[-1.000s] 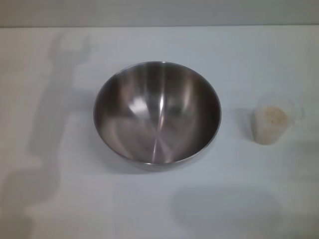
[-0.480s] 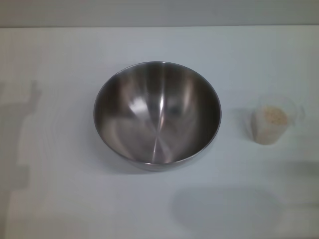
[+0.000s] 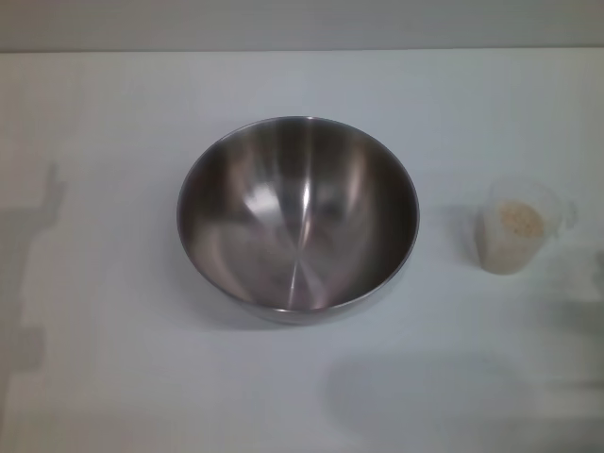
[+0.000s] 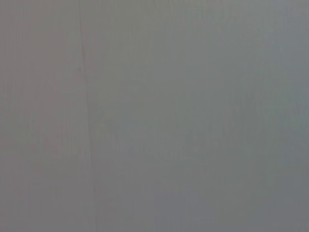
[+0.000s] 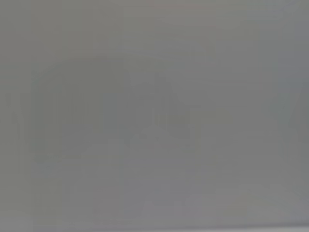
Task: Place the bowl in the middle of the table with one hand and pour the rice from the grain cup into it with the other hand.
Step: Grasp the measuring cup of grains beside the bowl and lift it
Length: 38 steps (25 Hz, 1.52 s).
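Steel bowl centred, rice not yet poured

Steel gleams from the bowl [image 3: 297, 217], which sits upright and empty near the middle of the bench [image 3: 113, 113], a placement that suits the task's first half. To its right, apart from it with bare bench between, stands the small clear cup [image 3: 517, 236], upright, with the pale rice [image 3: 519, 220] inside. Judging by this, the pour is what remains, and the cup stands where the right arm could reach it. Neither arm appears in the head view; only faint shadows fall on the bench at the left edge and near the front. Both wrist views show plain grey surface, so neither pincer is seen and nothing can be said of its grip.
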{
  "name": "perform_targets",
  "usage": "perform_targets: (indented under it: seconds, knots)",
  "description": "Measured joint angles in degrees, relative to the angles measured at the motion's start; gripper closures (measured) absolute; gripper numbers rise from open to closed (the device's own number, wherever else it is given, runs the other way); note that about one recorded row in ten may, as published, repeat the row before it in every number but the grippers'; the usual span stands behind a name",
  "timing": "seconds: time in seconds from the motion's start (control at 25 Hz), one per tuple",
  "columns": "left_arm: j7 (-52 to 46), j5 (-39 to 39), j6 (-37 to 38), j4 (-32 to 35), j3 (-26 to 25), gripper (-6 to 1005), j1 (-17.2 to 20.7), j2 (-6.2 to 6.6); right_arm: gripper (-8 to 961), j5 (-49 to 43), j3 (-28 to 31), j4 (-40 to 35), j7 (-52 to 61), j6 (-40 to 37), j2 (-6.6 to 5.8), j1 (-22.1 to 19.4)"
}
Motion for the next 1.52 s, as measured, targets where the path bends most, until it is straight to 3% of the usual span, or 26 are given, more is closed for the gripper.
perform_targets:
  seconds: [0.88,1.52]
  knots:
    - [-2.32,0.00,-0.05,1.58,0.14,186,-0.43,-0.09,144,0.00,-2.62,0.54,-1.26,11.41,-0.03,5.72]
    - [-2.36,-0.07,0.43,1.47,0.36,186,-0.05,-0.09,145,0.00,-2.61,0.50,-1.32,12.68,0.06,7.34]
